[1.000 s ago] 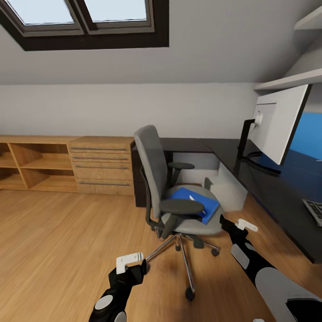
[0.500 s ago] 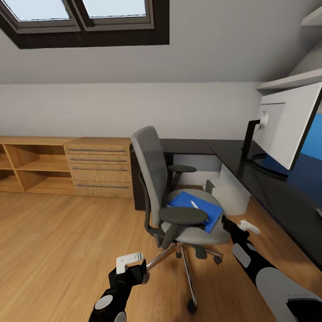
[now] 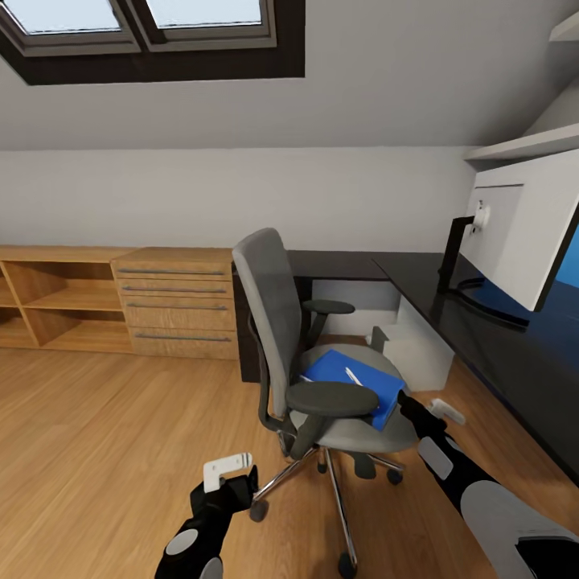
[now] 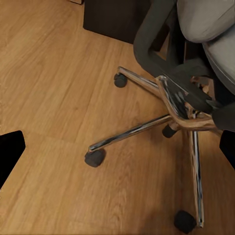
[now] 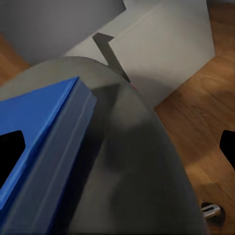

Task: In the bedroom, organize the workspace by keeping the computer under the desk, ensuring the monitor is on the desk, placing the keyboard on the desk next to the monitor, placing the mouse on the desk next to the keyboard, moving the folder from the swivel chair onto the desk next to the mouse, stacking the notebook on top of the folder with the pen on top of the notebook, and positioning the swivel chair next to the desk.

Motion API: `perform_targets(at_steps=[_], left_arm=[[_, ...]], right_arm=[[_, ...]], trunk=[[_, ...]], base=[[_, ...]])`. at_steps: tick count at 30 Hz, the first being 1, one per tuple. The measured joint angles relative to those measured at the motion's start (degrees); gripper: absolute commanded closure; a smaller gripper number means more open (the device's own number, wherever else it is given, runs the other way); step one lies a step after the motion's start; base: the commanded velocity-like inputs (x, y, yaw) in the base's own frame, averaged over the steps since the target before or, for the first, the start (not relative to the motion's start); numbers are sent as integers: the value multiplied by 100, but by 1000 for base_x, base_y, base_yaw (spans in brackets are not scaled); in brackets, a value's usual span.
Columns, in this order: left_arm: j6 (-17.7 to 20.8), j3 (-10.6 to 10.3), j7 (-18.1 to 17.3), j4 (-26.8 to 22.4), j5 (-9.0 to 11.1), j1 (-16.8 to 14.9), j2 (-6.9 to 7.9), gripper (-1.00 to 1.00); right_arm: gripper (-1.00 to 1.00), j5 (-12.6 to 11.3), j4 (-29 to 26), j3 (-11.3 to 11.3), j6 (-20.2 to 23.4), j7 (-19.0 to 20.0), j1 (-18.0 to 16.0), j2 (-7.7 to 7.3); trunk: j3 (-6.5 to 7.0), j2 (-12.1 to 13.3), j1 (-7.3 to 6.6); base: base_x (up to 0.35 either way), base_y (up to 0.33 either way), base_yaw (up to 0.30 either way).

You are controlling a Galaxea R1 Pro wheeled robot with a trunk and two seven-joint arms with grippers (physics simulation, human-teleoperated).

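One chair (image 3: 318,354) stands mid-room on the wood floor (image 3: 104,434), its back to the left and its seat facing right toward the desk (image 3: 490,338). One blue folder (image 3: 347,379) lies flat on the seat, long axis running from near-right to far-left, with one pen (image 3: 353,375) on top, lying roughly from far-left to near-right. The monitor (image 3: 527,233) stands on the desk at far right, white back toward the camera.

The left gripper (image 3: 227,470) hangs low over the floor, near and left of the chair base; the right gripper (image 3: 445,411) sits just right of the seat's near edge. From the head view I cannot tell how either pair of fingers stands.

The left wrist view adds the metal star base (image 4: 188,122) with four castors visible, and dark fingertips (image 4: 10,154) at opposite edges, so that gripper seems spread with nothing between. The right wrist view shows the folder's thick edge (image 5: 46,147) on the grey seat (image 5: 127,186) up close, fingertips (image 5: 11,147) likewise wide apart, and a white computer case (image 5: 161,44) beyond.
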Motion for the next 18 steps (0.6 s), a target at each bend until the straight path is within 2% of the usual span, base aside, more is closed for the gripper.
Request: perform_targets(at_steps=[5, 8, 11, 12, 13, 18], left_arm=[[-4, 60, -4, -1, 0, 0, -2, -100], [-5, 90, -1, 0, 0, 0, -2, -100], [-6, 145, 1, 0, 0, 0, -4, -100], [-6, 146, 1, 0, 0, 0, -4, -100], [-9, 183, 1, 0, -1, 0, -8, -100], [-14, 204, 2, 0, 0, 0, -10, -100]], right_arm=[[-100, -293, -2, 4, 108, 50, 0, -22], [-100, -487, -6, 4, 287, 114, 0, -96], [-100, -721, -16, 5, 556, 303, 1, -193], [-100, -724, -16, 6, 560, 306, 1, -194], [-100, -886, -13, 5, 674, 501, 1, -240], [-100, -1061, -4, 6, 740, 630, 1, -286]], trunk=[[0, 0, 0], [0, 0, 0], [0, 0, 0], [0, 0, 0], [0, 0, 0], [0, 0, 0]], base=[[5, 0, 0], [1, 0, 0], [0, 0, 0], [0, 0, 0], [0, 0, 0], [0, 0, 0]])
